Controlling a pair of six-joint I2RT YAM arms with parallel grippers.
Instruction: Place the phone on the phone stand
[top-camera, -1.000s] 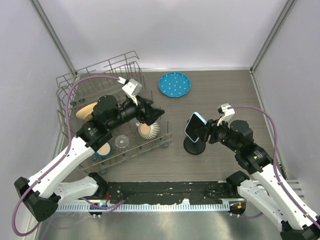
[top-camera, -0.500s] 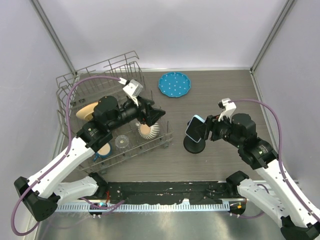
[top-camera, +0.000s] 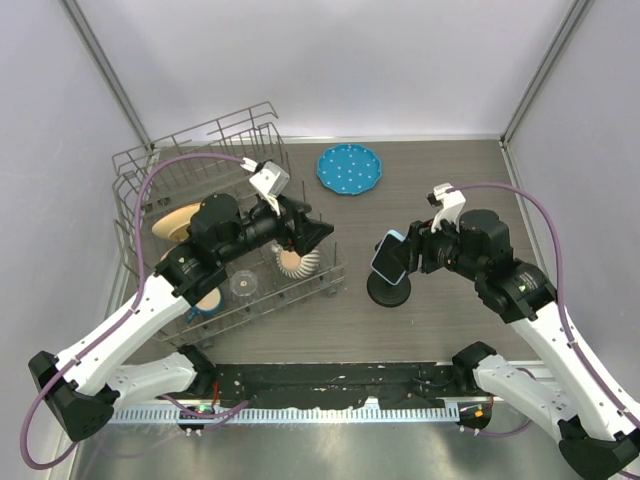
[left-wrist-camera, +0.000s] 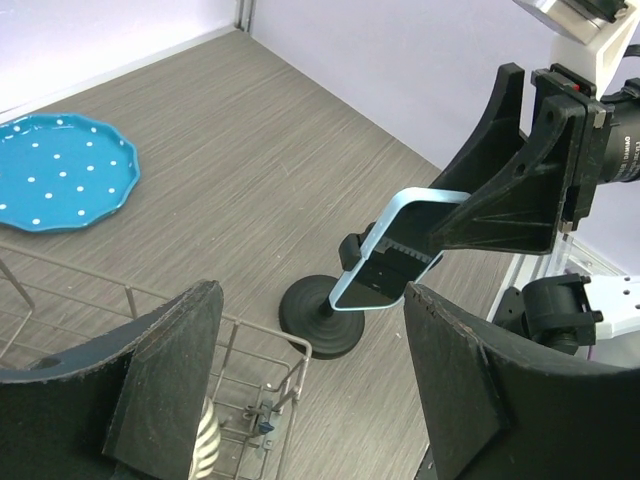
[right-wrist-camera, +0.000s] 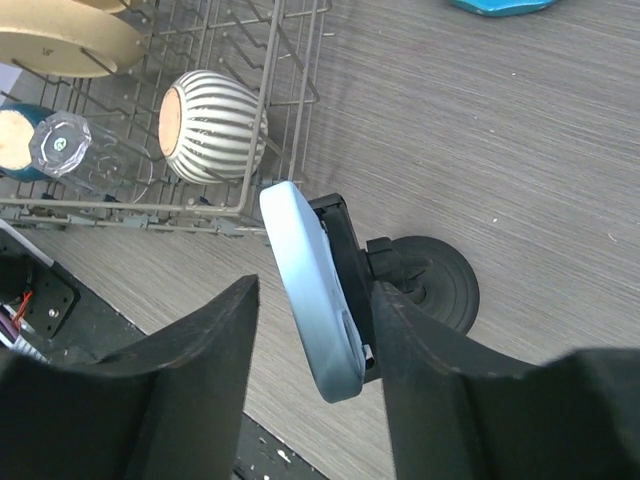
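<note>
The phone (top-camera: 390, 257), black-screened with a light blue edge, leans tilted in the clamp cradle (right-wrist-camera: 345, 250) of the black phone stand (top-camera: 388, 291). The stand's round base (right-wrist-camera: 440, 285) rests on the table. My right gripper (top-camera: 413, 255) straddles the phone's upper end and stands open. In the right wrist view a gap shows between the phone (right-wrist-camera: 312, 285) and the left finger, while the other finger sits close behind the cradle. My left gripper (top-camera: 312, 235) hovers open and empty over the rack's right edge, facing the phone (left-wrist-camera: 400, 262) and stand (left-wrist-camera: 322, 318).
A wire dish rack (top-camera: 150, 170) fills the left side, holding a striped bowl (top-camera: 297, 262), a wooden plate (top-camera: 176, 219), a glass (top-camera: 242, 284) and a blue cup (top-camera: 205, 300). A blue dotted plate (top-camera: 349, 169) lies at the back centre.
The right gripper has risen a little, its jaws about as wide open as before, and the phone is still on the stand. The right wrist has shifted a little. The left arm has kept almost still.
</note>
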